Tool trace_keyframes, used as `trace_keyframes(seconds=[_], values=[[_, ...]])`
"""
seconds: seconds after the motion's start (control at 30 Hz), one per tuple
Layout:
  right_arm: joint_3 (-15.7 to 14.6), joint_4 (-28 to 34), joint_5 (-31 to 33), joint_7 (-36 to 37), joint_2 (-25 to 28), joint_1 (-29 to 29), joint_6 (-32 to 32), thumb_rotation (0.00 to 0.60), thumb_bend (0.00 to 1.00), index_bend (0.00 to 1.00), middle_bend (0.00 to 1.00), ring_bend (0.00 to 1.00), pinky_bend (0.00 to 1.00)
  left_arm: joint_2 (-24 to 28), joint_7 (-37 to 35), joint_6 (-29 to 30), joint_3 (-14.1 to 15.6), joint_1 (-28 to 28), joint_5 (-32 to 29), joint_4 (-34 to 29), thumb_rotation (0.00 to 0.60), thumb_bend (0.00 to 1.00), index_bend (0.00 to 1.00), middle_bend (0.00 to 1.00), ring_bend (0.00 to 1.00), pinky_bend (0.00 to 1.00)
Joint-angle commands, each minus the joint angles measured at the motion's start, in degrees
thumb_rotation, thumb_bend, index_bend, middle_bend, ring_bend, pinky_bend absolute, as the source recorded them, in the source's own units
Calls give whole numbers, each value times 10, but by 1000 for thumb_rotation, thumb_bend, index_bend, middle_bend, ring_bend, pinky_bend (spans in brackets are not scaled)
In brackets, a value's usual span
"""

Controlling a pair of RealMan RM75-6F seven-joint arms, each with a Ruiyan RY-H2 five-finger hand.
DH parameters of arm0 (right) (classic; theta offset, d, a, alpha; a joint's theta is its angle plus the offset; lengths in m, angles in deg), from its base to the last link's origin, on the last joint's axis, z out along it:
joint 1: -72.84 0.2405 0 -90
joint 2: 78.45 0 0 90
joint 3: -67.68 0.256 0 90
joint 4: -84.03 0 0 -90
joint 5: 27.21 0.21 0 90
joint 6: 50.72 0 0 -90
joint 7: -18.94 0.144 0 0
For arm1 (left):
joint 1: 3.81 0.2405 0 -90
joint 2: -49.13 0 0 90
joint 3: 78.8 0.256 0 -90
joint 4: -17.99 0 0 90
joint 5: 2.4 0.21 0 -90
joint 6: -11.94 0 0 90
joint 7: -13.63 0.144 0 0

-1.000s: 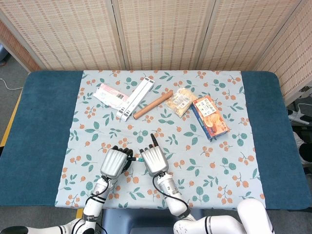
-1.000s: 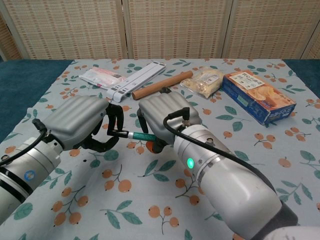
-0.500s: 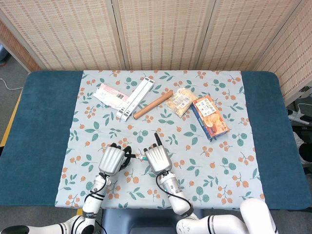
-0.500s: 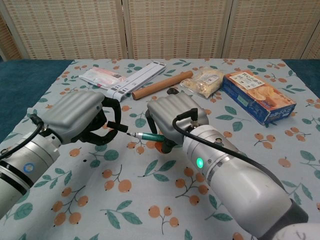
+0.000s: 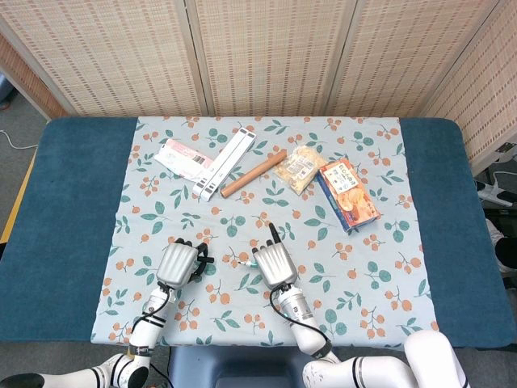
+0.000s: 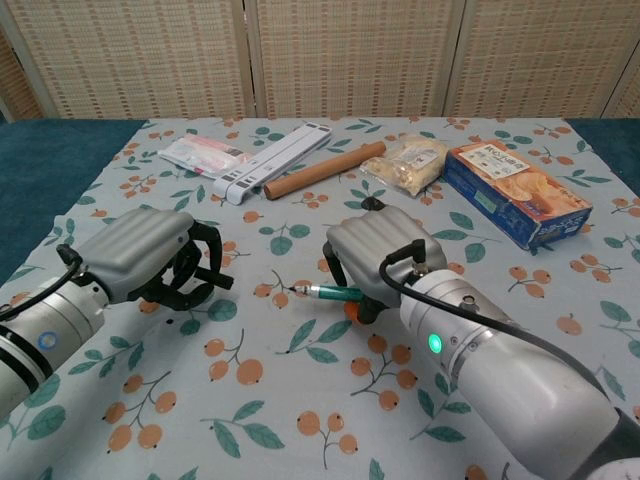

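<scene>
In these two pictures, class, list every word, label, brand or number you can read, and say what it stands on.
None can be read with certainty.
Blue snack box: white label and print, too blurred.
White strip box: dark marks like a barcode, too small.
Pink-and-white packet: print unreadable.
Clear snack bag: label unreadable.
Green pen held by the right hand: no readable text.

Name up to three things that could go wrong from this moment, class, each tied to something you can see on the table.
1. The right hand grips the green pen only near its back end, so the bare tip could swing or slip out.
2. The tip points toward the left hand, whose curled fingers hold what may be the cap; a fast move could jab them.
3. The pen hangs just above the patterned tablecloth; dipping could mark it.
</scene>
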Motion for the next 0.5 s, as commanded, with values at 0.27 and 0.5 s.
trace_keyframes(seconds=[0.27, 0.5], values=[[1, 57, 39, -23, 33, -9, 4, 600, 303, 0, 216, 144, 0, 35, -15, -48, 1, -1, -40, -49, 600, 408, 115, 174, 153, 406], [-55, 266, -6, -9, 187, -74, -77, 600, 212, 0, 5, 0, 0, 137, -66, 10, 16, 27, 12, -158, 600, 394, 72, 77, 43, 322]])
